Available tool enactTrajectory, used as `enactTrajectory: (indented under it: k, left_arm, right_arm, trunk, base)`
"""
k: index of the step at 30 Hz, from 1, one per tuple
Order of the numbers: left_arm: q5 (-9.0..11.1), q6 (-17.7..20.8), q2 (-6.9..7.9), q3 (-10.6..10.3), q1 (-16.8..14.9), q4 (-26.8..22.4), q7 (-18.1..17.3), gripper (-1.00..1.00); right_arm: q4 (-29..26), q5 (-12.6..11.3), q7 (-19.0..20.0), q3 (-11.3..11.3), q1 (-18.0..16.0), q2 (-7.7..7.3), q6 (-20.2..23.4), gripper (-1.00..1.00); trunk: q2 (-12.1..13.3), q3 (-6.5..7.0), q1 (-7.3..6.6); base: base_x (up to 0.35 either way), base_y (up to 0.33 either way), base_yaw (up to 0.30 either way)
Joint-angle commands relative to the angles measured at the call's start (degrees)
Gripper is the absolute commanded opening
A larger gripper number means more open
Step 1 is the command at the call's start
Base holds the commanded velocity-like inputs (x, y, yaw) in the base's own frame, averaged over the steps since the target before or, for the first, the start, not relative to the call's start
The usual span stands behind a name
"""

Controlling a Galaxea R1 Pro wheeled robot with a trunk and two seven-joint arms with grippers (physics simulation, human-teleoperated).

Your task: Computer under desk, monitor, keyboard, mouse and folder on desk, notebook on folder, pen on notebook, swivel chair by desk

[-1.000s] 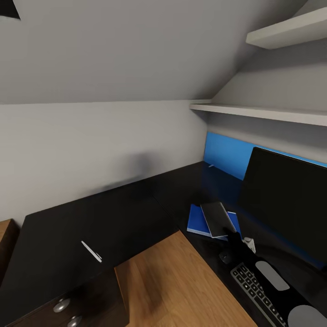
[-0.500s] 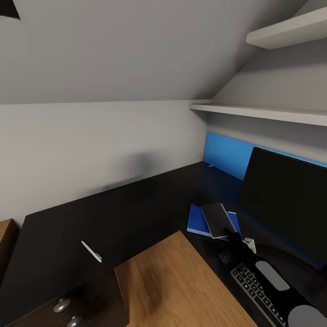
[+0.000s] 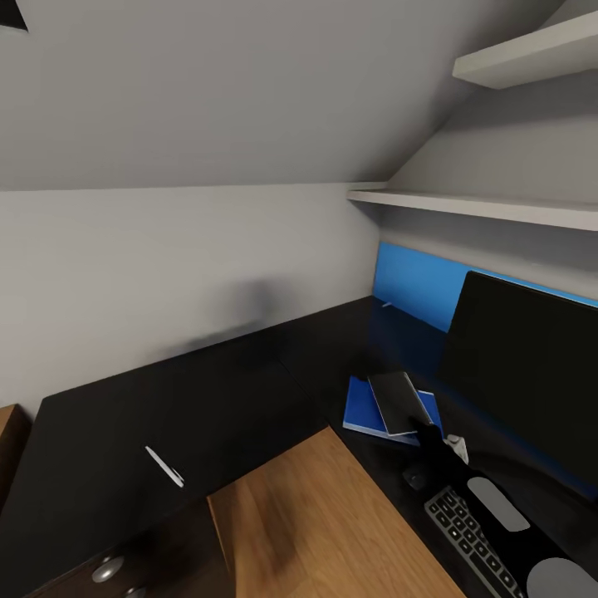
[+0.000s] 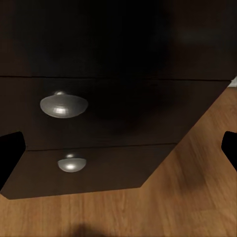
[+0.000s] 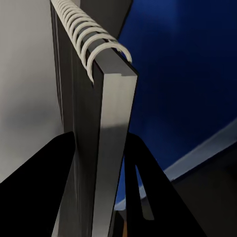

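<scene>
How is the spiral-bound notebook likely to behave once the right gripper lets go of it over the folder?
The notebook, pinched between the right gripper's fingers, looks thin yet stiff: its edge runs straight, with no sag. Being flat and probably light, it should settle on the blue folder without rolling. The wire rings could snag a finger, and the smooth cover may slide.

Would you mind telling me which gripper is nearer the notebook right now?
The right. The right gripper is closed on the notebook above the folder; the left gripper faces the desk drawers, well away.
</scene>
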Motion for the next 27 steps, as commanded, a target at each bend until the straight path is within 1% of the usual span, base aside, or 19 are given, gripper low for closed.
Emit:
enactTrajectory:
  k: [1,12,13,27]
  left_arm:
    - [0.60,-0.16,0.03,-0.46,-0.04,-0.02,-0.07,1.00]
    - [0.62,-0.19,0.03,-0.45,-0.04,-0.01,-0.07,1.00]
    - [0.62,-0.20,0.03,-0.45,-0.04,-0.02,-0.07,1.00]
    - [0.63,-0.23,0.03,-0.46,-0.04,-0.03,-0.07,1.00]
  right_arm:
    - [0.03,-0.56,0.09,0.26,-0.05,-0.07,0.05,-1.00]
    - [0.11,-0.56,0.08,0.26,-0.05,-0.07,0.18,-1.00]
    - [0.09,-0.56,0.08,0.26,-0.05,-0.07,0.19,1.00]
    - [0.09,-0.56,0.11,0.26,-0.05,-0.13,0.21,1.00]
  trunk:
    - [-0.03,-0.06,0.00]
    - [-0.03,-0.06,0.00]
    - [-0.03,-0.06,0.00]
    - [-0.03,-0.06,0.00]
  base:
    - [0.011,0.000,0.000]
    - [0.002,0.000,0.000]
    - [0.000,0.000,0.000]
    - [0.000,0.000,0.000]
